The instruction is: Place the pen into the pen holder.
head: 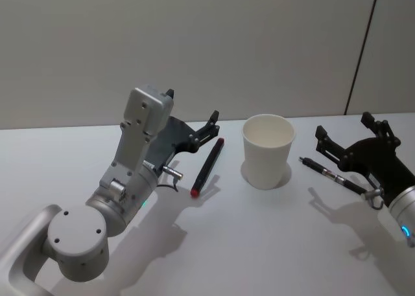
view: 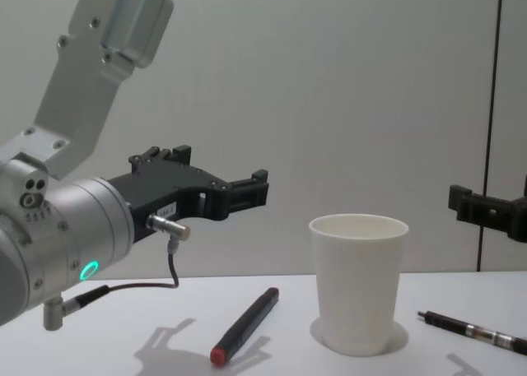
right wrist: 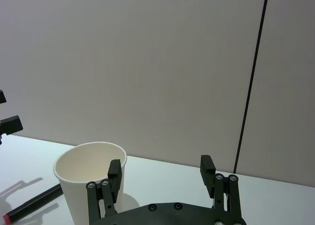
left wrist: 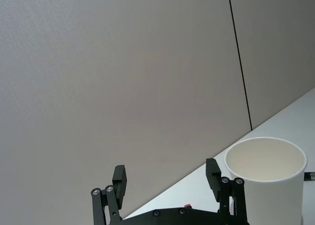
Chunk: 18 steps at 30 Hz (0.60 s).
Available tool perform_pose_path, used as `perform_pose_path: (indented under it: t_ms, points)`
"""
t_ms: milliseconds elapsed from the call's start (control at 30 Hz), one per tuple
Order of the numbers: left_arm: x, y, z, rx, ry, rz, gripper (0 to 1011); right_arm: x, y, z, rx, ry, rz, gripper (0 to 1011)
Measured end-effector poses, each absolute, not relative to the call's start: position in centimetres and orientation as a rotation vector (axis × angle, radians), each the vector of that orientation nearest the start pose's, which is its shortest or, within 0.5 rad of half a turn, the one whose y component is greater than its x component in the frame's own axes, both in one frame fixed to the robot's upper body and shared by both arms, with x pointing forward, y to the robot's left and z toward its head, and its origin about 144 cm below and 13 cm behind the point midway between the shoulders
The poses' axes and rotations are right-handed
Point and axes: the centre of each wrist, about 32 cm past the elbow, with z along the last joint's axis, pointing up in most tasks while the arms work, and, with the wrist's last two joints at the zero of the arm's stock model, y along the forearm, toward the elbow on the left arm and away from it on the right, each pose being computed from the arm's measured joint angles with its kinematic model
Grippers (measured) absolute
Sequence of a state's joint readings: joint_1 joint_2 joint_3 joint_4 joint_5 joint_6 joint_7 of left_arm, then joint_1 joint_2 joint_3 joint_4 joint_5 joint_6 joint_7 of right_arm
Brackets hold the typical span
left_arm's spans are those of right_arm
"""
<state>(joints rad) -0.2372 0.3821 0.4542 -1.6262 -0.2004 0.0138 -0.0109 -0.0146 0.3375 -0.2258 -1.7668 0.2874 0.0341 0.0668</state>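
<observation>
The left gripper (left wrist: 166, 178) hangs in the air over the left part of the white worktop (head: 259, 244). Its jaws stand apart with nothing between them, and they point toward the middle of the worktop. In the chest view it sits clearly above the surface, over the far end of the red-tipped pen (head: 207, 166). That pen is dark, with its red tip toward the robot. It lies flat on the worktop at a slant, just left of the pen holder (head: 268, 155) and apart from it.

The pen holder, a plain white paper cup, stands upright near the middle of the worktop with its mouth open upward. Both pens lie outside it.

To its right lies the black pen (head: 332, 175), flat on the worktop. Its near end is just beside the foot of the cup but does not touch it, and the rest runs off rightward.

The right gripper (right wrist: 161, 171) hangs raised over this pen. Its jaws are likewise apart and empty, and they face the cup.
</observation>
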Motion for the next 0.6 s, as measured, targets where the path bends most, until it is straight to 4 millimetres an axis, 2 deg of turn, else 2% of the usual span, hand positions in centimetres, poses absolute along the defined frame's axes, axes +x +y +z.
perform_pose_path:
  t_ms: [600]
  points:
    - [49.2, 19.84, 120.44, 0.061, -0.268, 1.124, 1001, 44.33, -23.71, 118.87, 0.026, -0.075, -1.23, 1001]
